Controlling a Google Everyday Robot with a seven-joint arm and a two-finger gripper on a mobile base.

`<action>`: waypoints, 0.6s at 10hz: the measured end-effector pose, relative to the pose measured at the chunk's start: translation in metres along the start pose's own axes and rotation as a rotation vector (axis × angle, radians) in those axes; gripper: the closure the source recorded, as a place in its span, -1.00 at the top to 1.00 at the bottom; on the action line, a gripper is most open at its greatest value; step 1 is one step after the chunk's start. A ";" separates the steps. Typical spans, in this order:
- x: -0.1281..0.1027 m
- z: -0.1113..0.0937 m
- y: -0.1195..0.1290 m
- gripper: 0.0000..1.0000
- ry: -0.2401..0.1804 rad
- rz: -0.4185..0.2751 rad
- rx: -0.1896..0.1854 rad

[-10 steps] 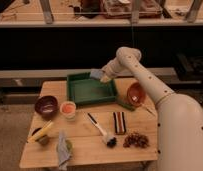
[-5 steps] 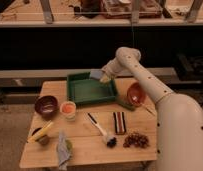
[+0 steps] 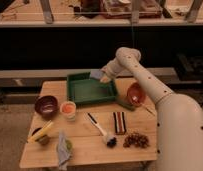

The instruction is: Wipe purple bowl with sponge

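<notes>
- The gripper (image 3: 103, 77) hangs over the far right corner of the green tray (image 3: 90, 91), at the end of the white arm (image 3: 145, 85) reaching in from the right.
- Its claw is pinched tight on the sponge (image 3: 96, 74) — a small grey-blue block poking out toward the left, held above the tray's back rim.
- The purple bowl (image 3: 46, 105) sits on the left side of the wooden table (image 3: 90, 147), just off the tray's near left corner and well apart from the sponge.
- Just beside it on the right stands a small white cup (image 3: 68, 109) with an orange inside.
- An orange-red bowl (image 3: 135, 93) sits right of the tray, under the arm.
- Nearer the front: a brush (image 3: 97, 125), a dark striped block (image 3: 119, 122), and a cluster of small dark reddish pieces (image 3: 136, 140).
- At the front left lie a yellow piece (image 3: 41, 132) and a grey-blue rag (image 3: 62, 150) — the rag right at the table's edge.
</notes>
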 end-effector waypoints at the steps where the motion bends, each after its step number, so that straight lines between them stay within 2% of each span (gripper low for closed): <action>1: 0.002 -0.002 -0.003 -0.94 -0.006 -0.008 0.018; 2: 0.008 -0.004 -0.009 -0.94 -0.014 -0.002 0.033; 4: 0.030 -0.014 -0.028 -0.94 -0.044 0.059 0.072; 6: 0.044 -0.026 -0.043 -0.94 -0.042 0.130 0.104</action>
